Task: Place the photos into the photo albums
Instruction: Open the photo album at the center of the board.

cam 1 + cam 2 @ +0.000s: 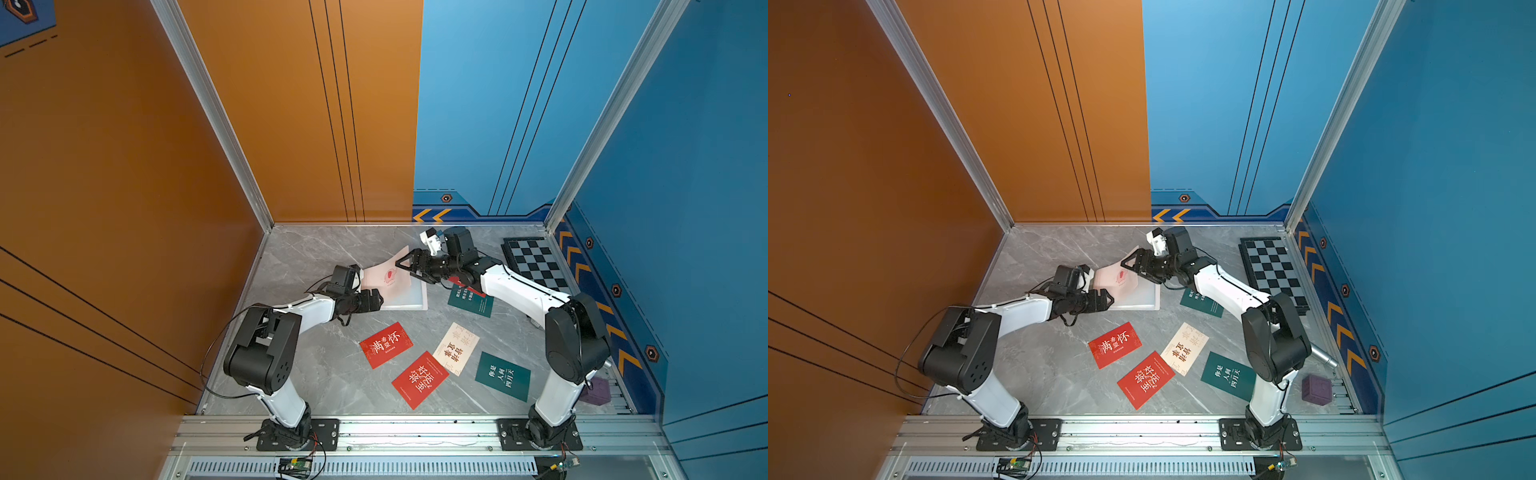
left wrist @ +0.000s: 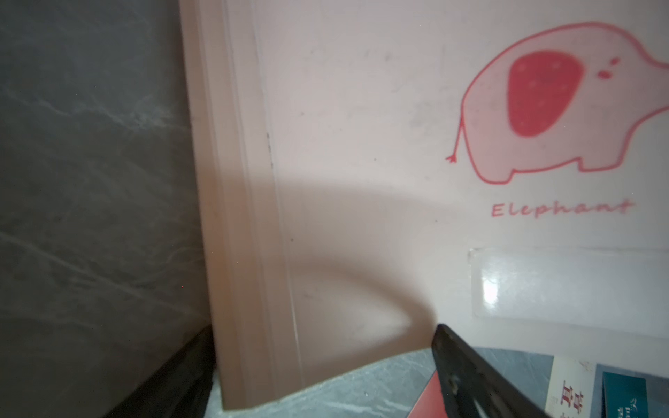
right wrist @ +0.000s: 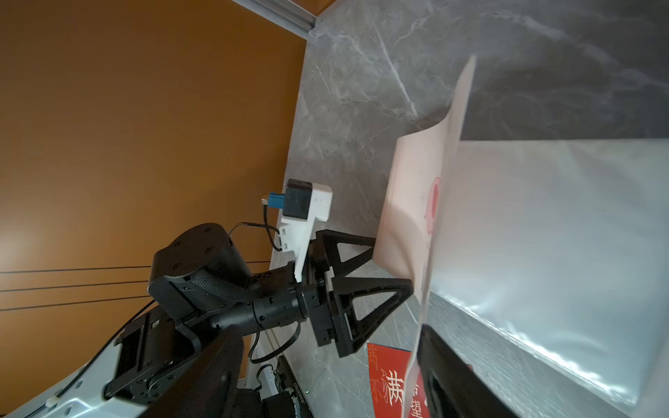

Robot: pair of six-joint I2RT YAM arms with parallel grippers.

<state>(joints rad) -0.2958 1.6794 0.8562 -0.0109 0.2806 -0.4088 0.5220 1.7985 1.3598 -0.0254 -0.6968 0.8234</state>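
From where I stand the job has hardly begun. The photo album [image 1: 409,300] lies toward the far side of the bench [image 1: 316,257] and is only now being opened. Its pink cover [image 1: 388,279], the one with the elephant, stands lifted and bowed, clear of the transparent sleeve pages [image 3: 543,235] lying flat beneath it. The right fingers [image 3: 452,376] are spread, with the cover's free edge running between them. The one I can see sits on the sleeve side, and as far as I can tell it props the cover rather than pinching it. The left fingers [image 3: 373,281] are spread wide too, their tips meeting the cover's outer face and gripping nothing. I can see no card in any sleeve. On the near half of the bench, well apart from the album, lie a red card [image 1: 385,345], a second red card [image 1: 419,379], the cream card [image 1: 456,349] and a dark green card [image 1: 503,376]. Another green card [image 1: 473,305] lies nearer the album, partly under the right arm, with a sliver of red [image 1: 477,292] beside it that is probably the sixth card. By my reckoning, every photo has yet to be picked up and slid in. The checkerboard [image 1: 536,266] in the far corner plays no part.
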